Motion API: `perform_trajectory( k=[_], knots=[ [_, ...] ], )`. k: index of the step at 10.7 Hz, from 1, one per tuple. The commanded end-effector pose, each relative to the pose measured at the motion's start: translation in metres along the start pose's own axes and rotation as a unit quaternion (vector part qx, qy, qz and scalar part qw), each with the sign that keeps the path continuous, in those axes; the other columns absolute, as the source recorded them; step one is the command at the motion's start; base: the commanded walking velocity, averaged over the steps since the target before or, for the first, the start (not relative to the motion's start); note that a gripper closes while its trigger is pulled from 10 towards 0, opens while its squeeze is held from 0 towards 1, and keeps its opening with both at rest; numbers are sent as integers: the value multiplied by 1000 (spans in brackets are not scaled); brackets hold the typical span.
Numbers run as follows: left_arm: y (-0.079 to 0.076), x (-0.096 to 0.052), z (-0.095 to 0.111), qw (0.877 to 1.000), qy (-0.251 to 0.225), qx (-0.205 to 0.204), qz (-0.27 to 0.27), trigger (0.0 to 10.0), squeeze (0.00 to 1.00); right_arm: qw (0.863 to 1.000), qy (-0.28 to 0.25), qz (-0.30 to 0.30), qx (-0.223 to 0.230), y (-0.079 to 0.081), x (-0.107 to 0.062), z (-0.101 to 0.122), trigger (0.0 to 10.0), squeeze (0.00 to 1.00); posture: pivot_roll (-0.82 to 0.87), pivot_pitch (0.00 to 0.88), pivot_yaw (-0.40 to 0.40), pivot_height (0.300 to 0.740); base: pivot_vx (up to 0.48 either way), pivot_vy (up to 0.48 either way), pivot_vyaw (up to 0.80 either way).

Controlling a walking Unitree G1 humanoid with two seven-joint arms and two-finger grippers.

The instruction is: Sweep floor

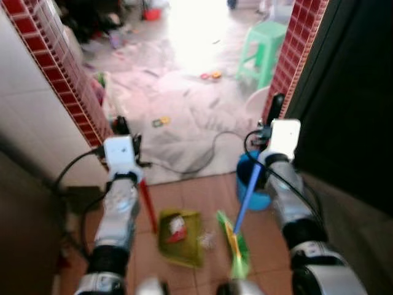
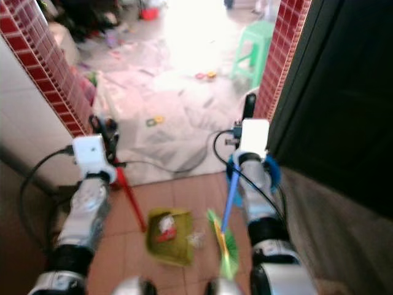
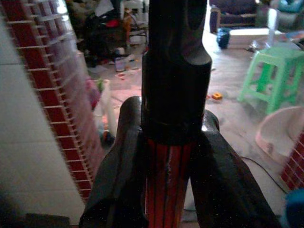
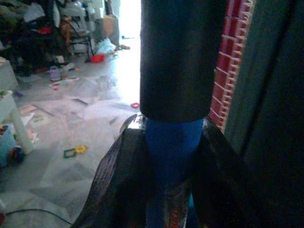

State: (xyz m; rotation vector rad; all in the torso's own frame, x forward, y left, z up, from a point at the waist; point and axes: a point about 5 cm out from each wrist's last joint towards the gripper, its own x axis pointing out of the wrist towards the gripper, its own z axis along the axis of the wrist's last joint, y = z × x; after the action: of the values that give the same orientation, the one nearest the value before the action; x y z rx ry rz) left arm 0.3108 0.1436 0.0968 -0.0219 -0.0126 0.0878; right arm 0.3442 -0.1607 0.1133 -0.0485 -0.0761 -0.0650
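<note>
Down on the brown tile floor (image 1: 184, 196) sits a green dustpan (image 1: 181, 236) with a bit of red and white trash (image 1: 177, 227) in it. Its red handle (image 1: 147, 206) goes up to the left pincer (image 3: 166, 175), which is closed tight on it, one black finger (image 3: 118, 175) on each side, just under a black cap on the handle's end. Just beside the dustpan, on its right, is the green head of a broom (image 1: 236, 246), touching the floor. The broom's blue stick (image 1: 247, 190) leans up to the right pincer (image 4: 173, 175), and that pincer is closed on the stick too, below a black grip on its top end. A blue bucket (image 1: 255, 181) stands behind the stick, next to a dark door (image 1: 350, 98). Red brick edges (image 1: 67, 80) frame a doorway ahead. Past it the floor is pale and bright, with small toys and papers lying about, a black cord (image 1: 209, 153) curling across it, and a green stool (image 1: 264, 52) farther back on the right.
</note>
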Motion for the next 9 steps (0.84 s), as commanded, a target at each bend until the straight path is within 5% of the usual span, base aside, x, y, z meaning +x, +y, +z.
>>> perform_trajectory(
  k=[1,6,9],
  knots=[
    [-1,5,14,1000,-29,-9,-1,10000,0,1000,-16,-13,-10,-7,0,6,10000,0,-110,0,62,740,0,0,0],
    [13,13,16,999,-19,-30,21,10000,0,999,-22,-27,0,-14,2,12,10000,0,-131,0,100,740,0,0,0],
    [11,17,20,999,-34,12,20,10000,0,999,-21,-28,1,-16,6,15,10000,0,-141,0,100,740,0,0,0]
  ],
)
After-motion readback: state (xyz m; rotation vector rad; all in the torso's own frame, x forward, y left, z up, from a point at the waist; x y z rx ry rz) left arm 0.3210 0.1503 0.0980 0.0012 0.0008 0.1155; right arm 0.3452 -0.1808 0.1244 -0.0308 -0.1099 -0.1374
